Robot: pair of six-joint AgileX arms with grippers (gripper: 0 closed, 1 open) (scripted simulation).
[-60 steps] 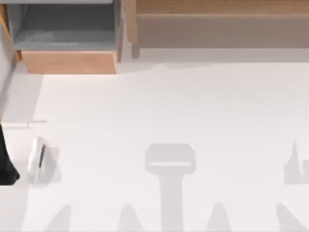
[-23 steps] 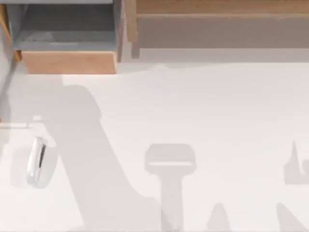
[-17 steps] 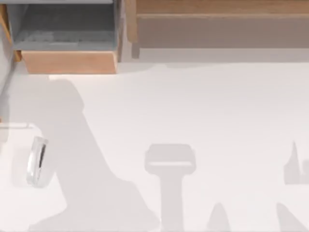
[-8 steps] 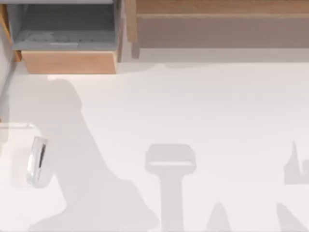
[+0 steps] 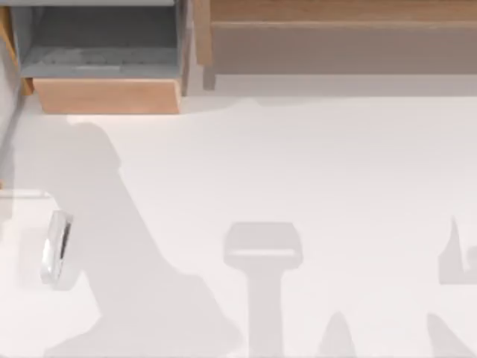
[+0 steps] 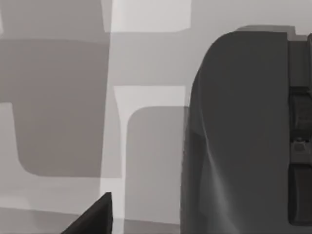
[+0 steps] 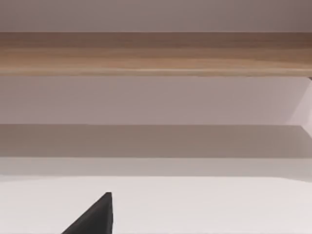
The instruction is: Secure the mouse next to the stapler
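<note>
Top view has the mouse (image 5: 57, 248) at table's (image 5: 313, 171) left edge (pincer state: cannot tell).

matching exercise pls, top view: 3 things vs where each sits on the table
Things:
1. small glossy white oval mouse
2. open wooden drawer with grey inside
3. long wooden shelf

Places:
A. far edge, spanning middle to right
B. far left corner
C. left edge, near side

Pairs: 1-C, 2-B, 3-A
</note>
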